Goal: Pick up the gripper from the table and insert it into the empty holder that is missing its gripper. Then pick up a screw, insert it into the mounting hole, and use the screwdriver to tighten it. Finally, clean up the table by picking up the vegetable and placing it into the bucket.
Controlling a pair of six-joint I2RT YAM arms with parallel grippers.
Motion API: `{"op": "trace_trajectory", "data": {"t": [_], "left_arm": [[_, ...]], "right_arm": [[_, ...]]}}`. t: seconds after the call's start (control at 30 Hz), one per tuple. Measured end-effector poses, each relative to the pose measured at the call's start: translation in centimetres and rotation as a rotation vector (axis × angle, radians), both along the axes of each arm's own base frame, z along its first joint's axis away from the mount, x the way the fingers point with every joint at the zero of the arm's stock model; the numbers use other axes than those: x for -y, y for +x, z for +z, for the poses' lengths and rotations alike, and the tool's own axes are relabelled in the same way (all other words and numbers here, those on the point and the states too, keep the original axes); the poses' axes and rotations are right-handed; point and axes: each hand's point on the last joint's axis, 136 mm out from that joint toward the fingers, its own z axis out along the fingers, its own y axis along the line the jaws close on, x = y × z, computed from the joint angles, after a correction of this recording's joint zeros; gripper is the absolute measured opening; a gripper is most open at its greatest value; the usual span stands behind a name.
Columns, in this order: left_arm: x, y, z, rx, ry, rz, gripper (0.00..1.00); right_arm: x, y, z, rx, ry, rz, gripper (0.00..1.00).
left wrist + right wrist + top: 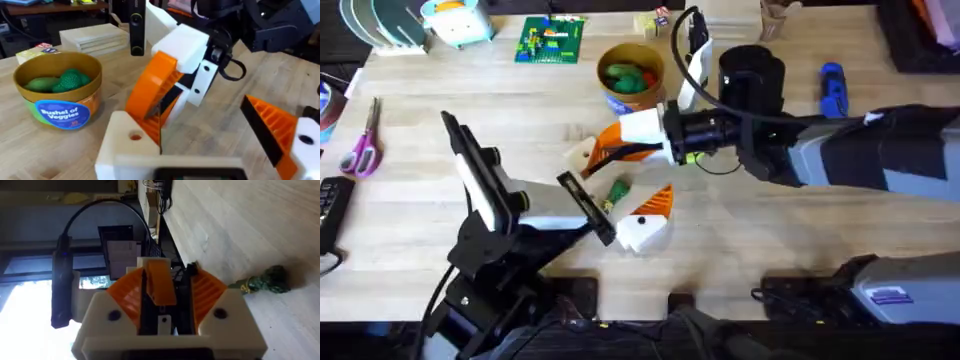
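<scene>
Orange ribbed plastic marked both arms in the overhead view. The right claw point(620, 143) reached in from the right to the middle of the butcher-block desk point(770, 240), its white fingers closed around the gripper point(615, 140), the small orange wedge. At its tip stood the holder point(578, 156), the white finger of the left claw point(620, 200); that claw's other finger, nearer the bases, carried an orange pad. The left claw stood wide open with nothing in it, and the vegetable point(617, 190) lay on the desk between its two fingers. Behind them the yellow bucket point(631, 75) held green toy vegetables. The blue screwdriver point(833, 88) lay well apart, toward the far right.

In the left wrist view, the holder point(131, 145) sat in the foreground with a round hole in its face. The gripper point(152, 85) sat in it, pinched in the right claw point(172, 80). The bucket point(57, 90), labelled "Bushel of Veggies", stood beyond.

In the right wrist view, the right claw point(162, 292) clamped the gripper point(160, 282) between its two orange pads, and the vegetable point(262, 281) lay on the wood close by.
</scene>
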Motion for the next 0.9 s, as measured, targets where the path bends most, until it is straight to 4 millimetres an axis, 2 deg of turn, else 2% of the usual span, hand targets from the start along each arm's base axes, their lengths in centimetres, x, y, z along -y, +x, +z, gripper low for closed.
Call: {"op": "trace_trajectory", "data": {"t": [0.2, 0.37, 0.57, 0.67, 0.8, 0.9], "left_arm": [[0.1, -0.1, 0.0, 0.000, 0.000, -0.008, 0.993], [0.1, -0.1, 0.0, 0.000, -0.001, -0.008, 0.993], [0.1, -0.1, 0.0, 0.000, 0.000, -0.009, 0.993], [0.1, -0.1, 0.0, 0.000, 0.000, -0.009, 0.993], [0.1, -0.2, 0.0, 0.000, -0.001, -0.012, 0.993], [0.1, -0.2, 0.0, 0.000, -0.001, -0.012, 0.993]], "right_arm": [[0.0, -0.1, 0.0, 0.000, 0.001, 0.002, 0.454], [-0.2, 0.2, 1.3, 0.056, 0.044, 0.006, 0.496], [0.3, 0.9, 1.4, 0.058, 0.050, -0.014, 0.529], [1.2, 2.1, 1.4, 0.064, 0.049, -0.049, 0.592], [3.3, 4.5, 1.5, 0.092, 0.047, -0.121, 0.688], [5.6, 6.7, 1.5, 0.132, 0.042, -0.187, 0.827]]}}
